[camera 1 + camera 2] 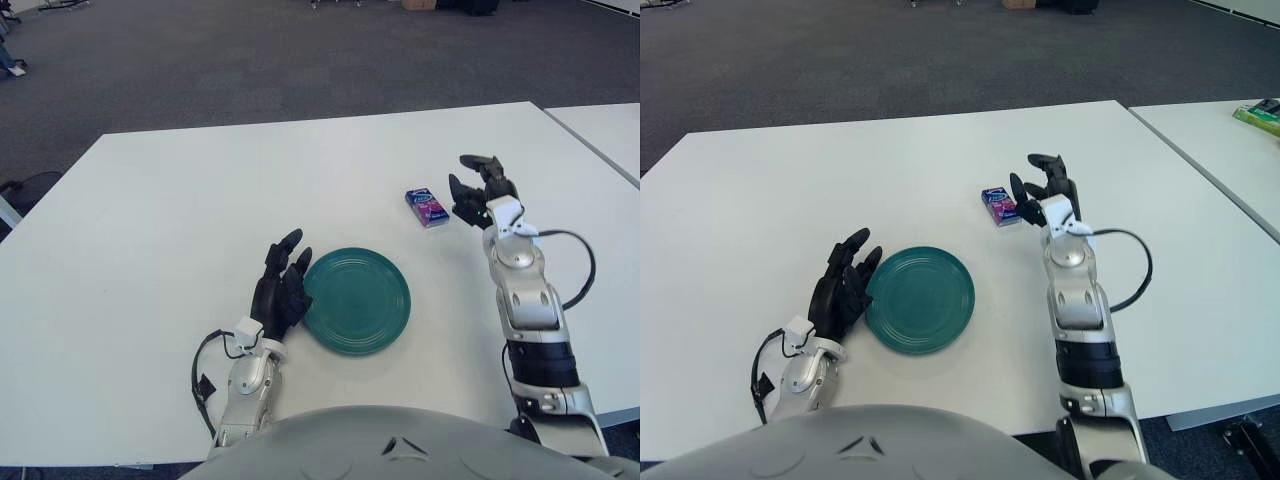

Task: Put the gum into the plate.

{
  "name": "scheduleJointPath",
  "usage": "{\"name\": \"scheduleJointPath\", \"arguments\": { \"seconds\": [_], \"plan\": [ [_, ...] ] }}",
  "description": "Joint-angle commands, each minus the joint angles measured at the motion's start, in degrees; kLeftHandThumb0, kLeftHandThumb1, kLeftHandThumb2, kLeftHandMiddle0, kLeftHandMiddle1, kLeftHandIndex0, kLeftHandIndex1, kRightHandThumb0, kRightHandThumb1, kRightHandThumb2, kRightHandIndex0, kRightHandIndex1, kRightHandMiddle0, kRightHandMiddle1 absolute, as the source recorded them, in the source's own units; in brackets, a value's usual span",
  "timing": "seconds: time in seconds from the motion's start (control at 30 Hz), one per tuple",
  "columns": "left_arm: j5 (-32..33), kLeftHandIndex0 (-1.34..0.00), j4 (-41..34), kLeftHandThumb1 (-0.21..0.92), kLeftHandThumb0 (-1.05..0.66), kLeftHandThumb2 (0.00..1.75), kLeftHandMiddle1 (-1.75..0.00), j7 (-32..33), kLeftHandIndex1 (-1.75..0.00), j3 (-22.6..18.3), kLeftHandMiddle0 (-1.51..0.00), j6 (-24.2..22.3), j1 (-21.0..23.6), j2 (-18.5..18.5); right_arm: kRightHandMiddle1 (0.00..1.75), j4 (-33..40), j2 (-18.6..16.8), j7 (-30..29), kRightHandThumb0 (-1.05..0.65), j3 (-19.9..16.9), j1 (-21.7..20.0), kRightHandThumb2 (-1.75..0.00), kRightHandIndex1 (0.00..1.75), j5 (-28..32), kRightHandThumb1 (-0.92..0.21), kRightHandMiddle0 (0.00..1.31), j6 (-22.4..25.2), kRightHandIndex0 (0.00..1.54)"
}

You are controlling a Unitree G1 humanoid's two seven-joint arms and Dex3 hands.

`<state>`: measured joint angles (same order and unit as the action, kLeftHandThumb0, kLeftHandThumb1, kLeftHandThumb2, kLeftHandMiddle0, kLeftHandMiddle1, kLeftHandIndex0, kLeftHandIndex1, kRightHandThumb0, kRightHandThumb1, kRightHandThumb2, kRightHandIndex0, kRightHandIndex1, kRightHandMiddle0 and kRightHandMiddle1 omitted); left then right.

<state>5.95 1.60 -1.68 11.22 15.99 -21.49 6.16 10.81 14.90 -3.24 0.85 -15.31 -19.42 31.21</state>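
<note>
A small blue and purple gum pack (pixel 427 207) lies on the white table (pixel 180 210), beyond and to the right of a round teal plate (pixel 356 300). My right hand (pixel 478 190) is just right of the gum, fingers spread open, close to it but holding nothing. My left hand (pixel 283 283) shows at the plate's left rim, fingers relaxed and open, empty. The plate has nothing in it.
A second white table (pixel 1220 140) stands to the right across a narrow gap, with a green object (pixel 1260 115) at its far edge. Dark carpet lies beyond the table's far edge. A cable loops from my right forearm (pixel 575 270).
</note>
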Motion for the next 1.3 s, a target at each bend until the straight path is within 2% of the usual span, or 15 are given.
{"name": "scheduleJointPath", "arguments": {
  "seconds": [0.0,0.1,0.23,0.47,0.67,0.87,1.0,1.13,1.27],
  "plan": [
    [-0.64,-0.17,2.14,0.92,-0.95,1.0,0.0,0.54,-0.7,0.48,-0.51,-1.31,-0.23,1.52,0.72,-2.8,3.56,1.85,-0.57,3.89,-6.26,-0.67,0.0,-5.02,-0.92,0.08,1.75,0.44],
    [-0.67,-0.17,2.41,0.92,-0.94,1.0,0.0,0.48,-0.71,0.5,-0.5,-0.95,-0.11,1.39,0.71,-12.84,6.71,2.49,-0.57,7.7,-10.72,-0.66,0.0,-8.65,-0.92,0.06,-2.09,0.39],
    [-0.48,-0.16,2.69,0.92,-0.94,1.0,0.0,0.35,-0.71,0.63,-0.49,-0.6,-0.04,1.37,0.7,-23.24,7.99,0.93,-0.6,11.44,-15.23,-0.64,0.0,-11.81,-0.92,0.06,-7.97,0.38],
    [-0.7,-0.15,3.09,0.92,-0.96,1.0,0.0,0.38,-0.71,0.97,-0.49,-0.26,0.18,1.34,0.69,-38.01,7.37,-2.92,-0.65,18.03,-21.08,-0.61,0.02,-17.17,-0.92,0.06,-15.67,0.41],
    [-1.07,-0.14,3.28,0.92,-0.97,1.0,0.0,0.56,-0.71,1.11,-0.49,0.12,0.39,1.39,0.68,-45.78,5.79,-5.97,-0.67,21.81,-24.01,-0.62,0.02,-20.65,-0.92,0.03,-18.02,0.41],
    [-1.15,-0.14,3.91,0.92,-0.96,1.0,0.0,0.92,-0.71,0.83,-0.49,0.79,0.59,1.55,0.68,-49.5,5.15,-6.66,-0.68,24.55,-24.32,-0.62,0.02,-22.92,-0.92,0.04,-18.45,0.42],
    [-1.01,-0.14,4.32,0.92,-0.96,1.0,0.0,0.94,-0.72,0.73,-0.49,1.31,0.66,1.59,0.69,-50.87,4.62,-6.68,-0.68,25.44,-24.38,-0.62,0.02,-23.47,-0.92,0.05,-18.43,0.43],
    [-0.41,-0.14,4.06,0.92,-0.96,1.0,0.0,0.64,-0.72,0.8,-0.5,1.06,0.4,1.62,0.69,-57.63,2.66,-8.32,-0.68,26.62,-26.22,-0.61,0.03,-23.63,-0.92,0.06,-19.43,0.45],
    [-0.07,-0.13,3.85,0.92,-0.97,0.99,0.0,0.43,-0.71,0.93,-0.49,0.85,0.23,1.61,0.7,-59.9,2.08,-8.06,-0.7,27.12,-26.97,-0.61,0.03,-23.53,-0.92,0.05,-19.23,0.46]
  ]
}}
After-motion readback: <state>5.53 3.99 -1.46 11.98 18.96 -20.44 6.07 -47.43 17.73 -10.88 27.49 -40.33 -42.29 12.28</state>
